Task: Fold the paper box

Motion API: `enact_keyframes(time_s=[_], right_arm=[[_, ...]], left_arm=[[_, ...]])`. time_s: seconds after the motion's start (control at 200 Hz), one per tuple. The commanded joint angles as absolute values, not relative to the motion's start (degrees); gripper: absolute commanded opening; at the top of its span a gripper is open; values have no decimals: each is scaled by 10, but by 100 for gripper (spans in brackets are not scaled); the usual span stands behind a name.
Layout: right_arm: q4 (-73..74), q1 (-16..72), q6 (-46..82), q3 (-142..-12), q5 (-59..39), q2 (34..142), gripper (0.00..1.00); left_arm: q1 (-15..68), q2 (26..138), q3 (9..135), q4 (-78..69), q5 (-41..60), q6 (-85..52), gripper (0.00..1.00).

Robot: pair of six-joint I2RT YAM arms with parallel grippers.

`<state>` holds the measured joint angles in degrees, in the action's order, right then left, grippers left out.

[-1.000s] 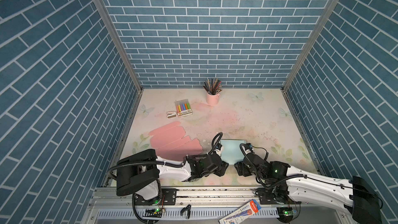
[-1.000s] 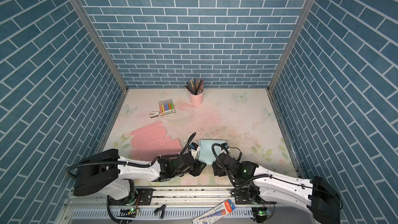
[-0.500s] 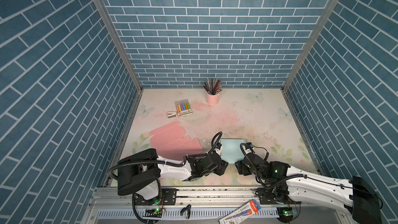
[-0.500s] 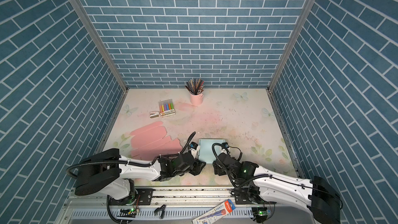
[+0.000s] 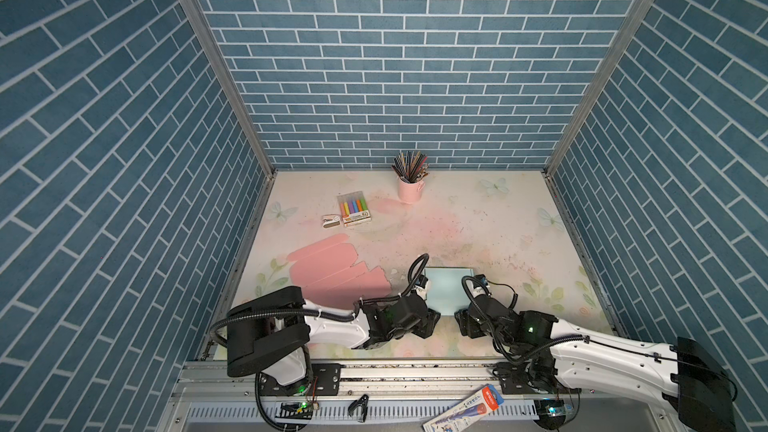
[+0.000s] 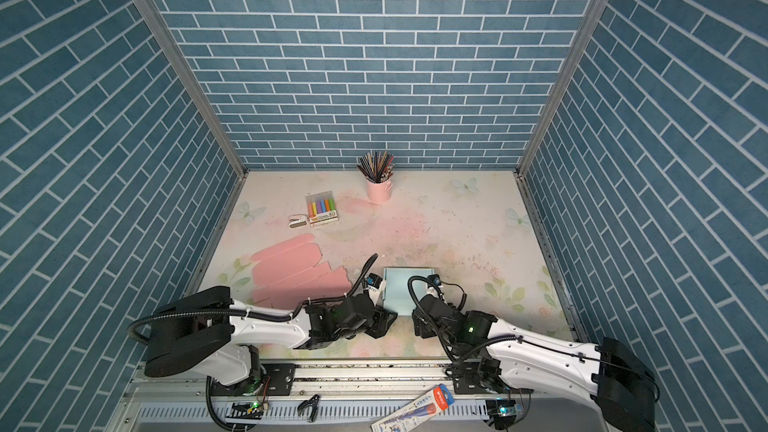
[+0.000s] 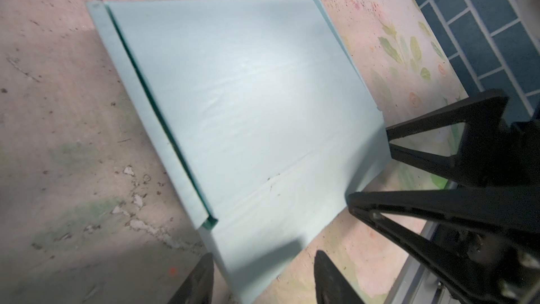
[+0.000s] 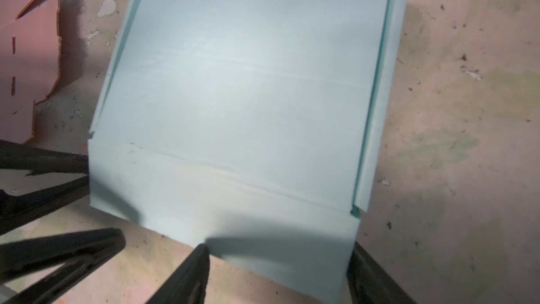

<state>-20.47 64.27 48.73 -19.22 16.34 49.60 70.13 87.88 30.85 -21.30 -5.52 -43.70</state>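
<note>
The paper box [image 5: 446,292] [image 6: 405,290] is a light blue sheet lying flat near the table's front middle, with narrow side flaps folded in and a crease across its near flap [image 7: 248,97] [image 8: 248,83]. My left gripper [image 5: 430,322] [image 6: 386,320] [image 7: 263,258] stands open at the front left corner, and that corner lies between its fingers. At the front right corner, my right gripper [image 5: 463,322] [image 6: 419,324] [image 8: 277,248] is open astride the near flap. One fingertip [image 8: 201,248] sits at the flap's near edge.
A flat pink cardboard cutout [image 5: 332,272] lies left of the box. At the back stand a pink cup of pencils [image 5: 409,189], a marker pack [image 5: 354,209] and a small stapler [image 5: 331,221]. Blue brick walls enclose three sides. A rail [image 5: 415,367] runs along the front.
The right gripper's jaws have drawn in a little around the flap. Both arms and the box have hardly moved.
</note>
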Motion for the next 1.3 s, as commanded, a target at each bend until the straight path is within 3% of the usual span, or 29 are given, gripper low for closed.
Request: enact_keyframes(time_s=[0.0,0.305,0.65,0.935,1.295], right_arm=[[-200,631,469,-193,179,493,72],[-184,607,447,-191,166,503,70],[-185,603,438,-192,168,497,70],[-174,601,434,-192,166,506,70],[-160,584,423,-185,161,522,70]], left_arm=[[694,888,317,-224,-65,-433,55],[684,868,308,-206,-63,-425,58],[602,821,344,-152,-23,-336,67],[509,937,441,-180,45,-278,70],[492,1042,496,-195,77,-266,70]])
